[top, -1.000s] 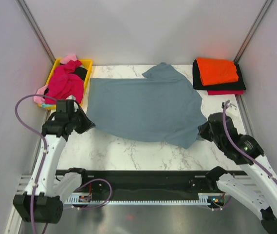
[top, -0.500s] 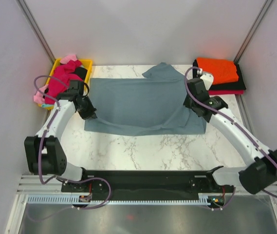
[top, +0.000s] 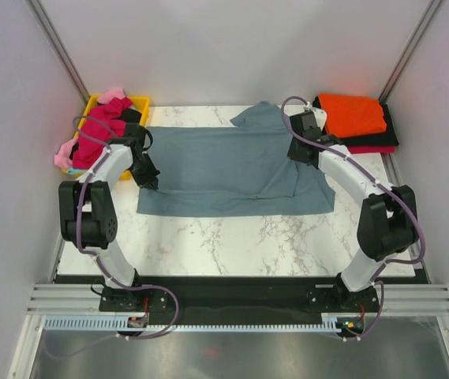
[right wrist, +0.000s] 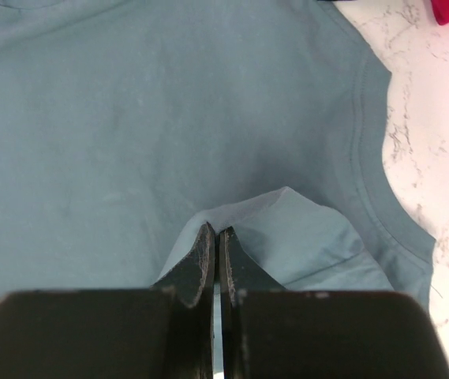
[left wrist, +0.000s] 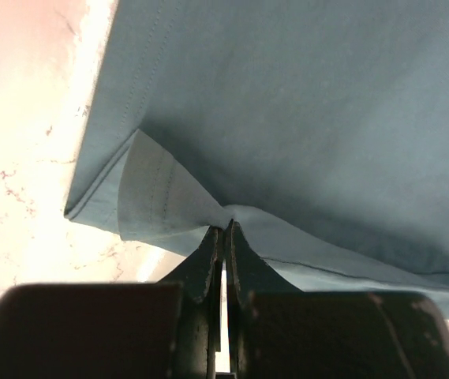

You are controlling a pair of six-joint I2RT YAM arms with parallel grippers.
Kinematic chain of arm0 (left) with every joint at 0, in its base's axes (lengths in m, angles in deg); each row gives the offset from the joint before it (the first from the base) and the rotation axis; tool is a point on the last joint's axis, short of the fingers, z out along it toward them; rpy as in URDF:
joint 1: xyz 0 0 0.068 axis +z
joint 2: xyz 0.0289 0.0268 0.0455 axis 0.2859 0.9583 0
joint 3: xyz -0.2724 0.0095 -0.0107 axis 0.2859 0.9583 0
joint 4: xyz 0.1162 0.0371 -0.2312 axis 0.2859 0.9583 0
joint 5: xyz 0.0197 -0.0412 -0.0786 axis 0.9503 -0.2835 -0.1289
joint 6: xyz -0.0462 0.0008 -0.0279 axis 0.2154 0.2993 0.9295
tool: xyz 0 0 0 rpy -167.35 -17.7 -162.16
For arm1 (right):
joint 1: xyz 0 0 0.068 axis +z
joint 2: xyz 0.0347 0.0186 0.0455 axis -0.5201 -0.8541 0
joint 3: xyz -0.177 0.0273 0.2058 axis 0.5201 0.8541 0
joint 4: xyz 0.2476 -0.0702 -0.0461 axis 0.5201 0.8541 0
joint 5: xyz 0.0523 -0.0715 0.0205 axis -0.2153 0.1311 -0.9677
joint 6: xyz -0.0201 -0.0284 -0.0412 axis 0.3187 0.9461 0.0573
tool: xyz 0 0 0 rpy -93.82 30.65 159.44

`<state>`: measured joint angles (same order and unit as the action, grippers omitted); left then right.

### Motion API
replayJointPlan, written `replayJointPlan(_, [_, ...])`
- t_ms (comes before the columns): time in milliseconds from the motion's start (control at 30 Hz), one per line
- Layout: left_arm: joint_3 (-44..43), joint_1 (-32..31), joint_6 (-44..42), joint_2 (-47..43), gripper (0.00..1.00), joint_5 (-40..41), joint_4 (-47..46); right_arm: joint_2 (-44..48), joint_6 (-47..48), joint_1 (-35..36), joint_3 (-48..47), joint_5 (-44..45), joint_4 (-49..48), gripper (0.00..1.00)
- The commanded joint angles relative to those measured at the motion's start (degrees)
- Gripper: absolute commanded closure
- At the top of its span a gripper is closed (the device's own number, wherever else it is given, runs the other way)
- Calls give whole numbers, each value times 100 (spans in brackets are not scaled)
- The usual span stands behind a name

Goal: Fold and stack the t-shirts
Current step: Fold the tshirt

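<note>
The slate blue-grey t-shirt point(top: 224, 170) lies spread on the marble table, its near part folded back over itself. My left gripper point(top: 150, 178) is shut on the shirt's folded left edge, seen pinched in the left wrist view point(left wrist: 226, 225). My right gripper point(top: 297, 155) is shut on a pinch of the shirt's right side, seen in the right wrist view point(right wrist: 215, 229). A sleeve point(top: 260, 116) sticks out at the far side. Folded orange point(top: 352, 114), black point(top: 319, 126) and red point(top: 364, 148) shirts are stacked at the far right. Magenta point(top: 98, 134) and pink point(top: 65, 155) shirts lie crumpled at the far left.
A yellow plastic tray point(top: 139, 103) holds the crumpled shirts at the far left corner. Grey walls close in the table on the left, right and far sides. The arm bases stand on a black rail point(top: 224, 292) at the near edge.
Both grippers have carried the shirt's near hem away from me over the shirt, folding its lower part back. The arms now stretch far across the table.
</note>
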<state>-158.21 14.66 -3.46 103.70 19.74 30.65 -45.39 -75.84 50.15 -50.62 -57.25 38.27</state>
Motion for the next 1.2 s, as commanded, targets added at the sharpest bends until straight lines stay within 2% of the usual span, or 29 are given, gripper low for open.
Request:
replayJointPlan(0, [-272, 142, -158, 66, 98, 293, -64, -96, 178, -61, -385, -107, -353, 100])
replayJointPlan(333, [-421, 187, -26, 566, 98, 267, -108, -834, 240, -316, -622, -177, -537, 100])
replayJointPlan(433, [-596, 187, -26, 864, 85, 135, -108, -1132, 266, -343, -823, -239, -537, 100])
replayJointPlan(500, [-833, 187, -70, 988, 67, 91, -99, -1308, 284, -386, -964, -222, -520, 84])
replayJointPlan(533, [-947, 187, -105, 1084, 62, 91, -81, -1370, 310, -413, -1156, -221, -503, 64])
replayJointPlan(567, [-1218, 343, -131, 1111, 53, 91, -3, -1423, 345, -439, -1298, -213, -398, 28])
replayJointPlan(633, [-1553, 345, -254, 1016, 48, 352, 243, -1546, 441, -492, -1735, -11, -161, 14])
replayJointPlan(700, [-1695, 345, -368, 682, 42, 730, 445, -1390, 512, -518, -1835, -2, 34, 13])
replayJointPlan(767, [-1670, 336, -448, 184, 42, 1302, 525, -1143, 539, -518, -1564, -176, -27, 12])
replayJointPlan(867, [-1180, 336, -580, -494, 42, 1672, 534, -572, 337, -492, -660, -940, -394, 12])
replayJointPlan(933, [-575, 328, -536, -777, 44, 1560, 421, -203, 136, -466, 210, -1649, -677, 16])
replayJointPlan(1000, [-81, 336, -510, -1040, 45, 1166, 53, -18, 12, -378, 885, -1952, -1134, 19])
replayJointPlan(1067, [430, 327, -492, -1042, 48, 979, -107, 0, -129, -291, 1152, -2338, -1432, 26])
replayJointPlan(1167, [537, 310, -623, -884, 54, 558, -152, -148, -182, -220, 1311, -2445, -1496, 33])
